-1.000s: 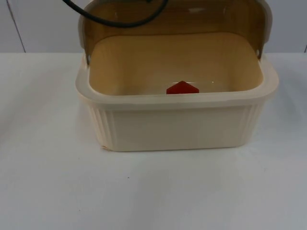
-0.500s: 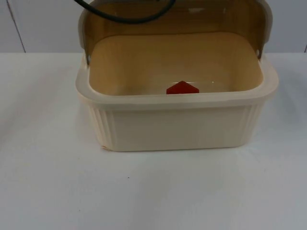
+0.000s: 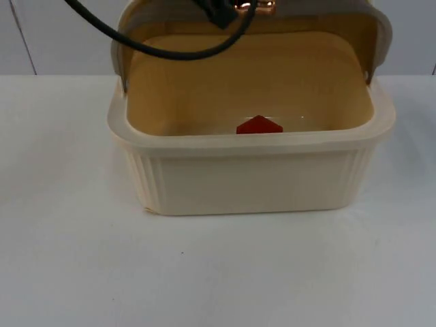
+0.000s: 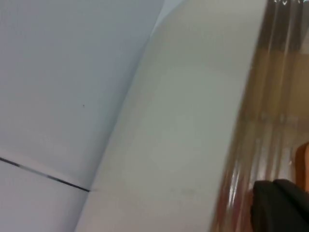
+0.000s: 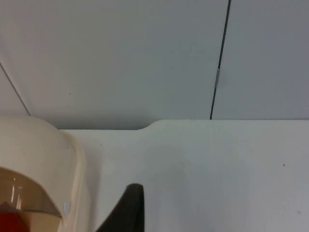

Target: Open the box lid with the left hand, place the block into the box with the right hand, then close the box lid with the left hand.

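Swinging forward since before, the lid [image 3: 252, 41] doesn't yet cover the block [image 3: 259, 126]; finger states cannot be told.

White table top [image 3: 82, 272], bare w/ tiny dark speck, grey partition wall [image 5: 120, 58] behind, thin seams

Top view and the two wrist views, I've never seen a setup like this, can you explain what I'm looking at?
This is a two-armed robot working at a white table. The top view comes from a fixed camera looking down on the table; the other two come from cameras on each arm's wrist. On the table stands a cream box with a red block lying inside. Its brownish see-through lid is raised at the back, tilted over the opening. The left tool is right up against the lid; I can't tell whether it grips it. The right tool waits beside the box.
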{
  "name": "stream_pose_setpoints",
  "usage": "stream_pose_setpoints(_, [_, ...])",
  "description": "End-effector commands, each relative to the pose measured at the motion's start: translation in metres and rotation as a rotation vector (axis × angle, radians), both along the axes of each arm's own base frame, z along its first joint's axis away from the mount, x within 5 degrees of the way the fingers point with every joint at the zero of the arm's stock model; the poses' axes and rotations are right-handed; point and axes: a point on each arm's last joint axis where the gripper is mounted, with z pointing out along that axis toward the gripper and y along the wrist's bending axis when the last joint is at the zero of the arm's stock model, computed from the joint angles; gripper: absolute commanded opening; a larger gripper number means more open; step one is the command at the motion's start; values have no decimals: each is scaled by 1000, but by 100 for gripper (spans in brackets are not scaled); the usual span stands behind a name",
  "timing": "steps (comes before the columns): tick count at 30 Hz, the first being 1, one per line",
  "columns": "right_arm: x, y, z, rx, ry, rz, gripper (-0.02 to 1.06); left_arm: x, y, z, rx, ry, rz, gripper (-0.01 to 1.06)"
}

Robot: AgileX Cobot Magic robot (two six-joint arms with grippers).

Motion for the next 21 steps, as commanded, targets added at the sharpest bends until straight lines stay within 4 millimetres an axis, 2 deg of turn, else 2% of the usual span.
stream_pose_setpoints(1, [-2,2,1,2,-10,7,97,-11,-9,-17,29,66,-44,0])
stream_pose_setpoints(7, [-2,2,1,2,-8,7,97,-23,-25,-20,27,86,-69,0])
stream_pose_setpoints(11, [-2,3,1,4,-8,11,97,-25,-26,-21,18,119,-62,0])
stream_pose_setpoints(16, [-2,8,1,0,-5,30,97,-32,-19,-21,15,95,-23,0])
stream_pose_setpoints(19, [-2,8,1,2,-5,33,97,-43,-7,-31,27,47,37,0])
stream_pose_setpoints(21, [-2,8,1,2,-5,33,97,-45,-7,-33,22,38,50,0])
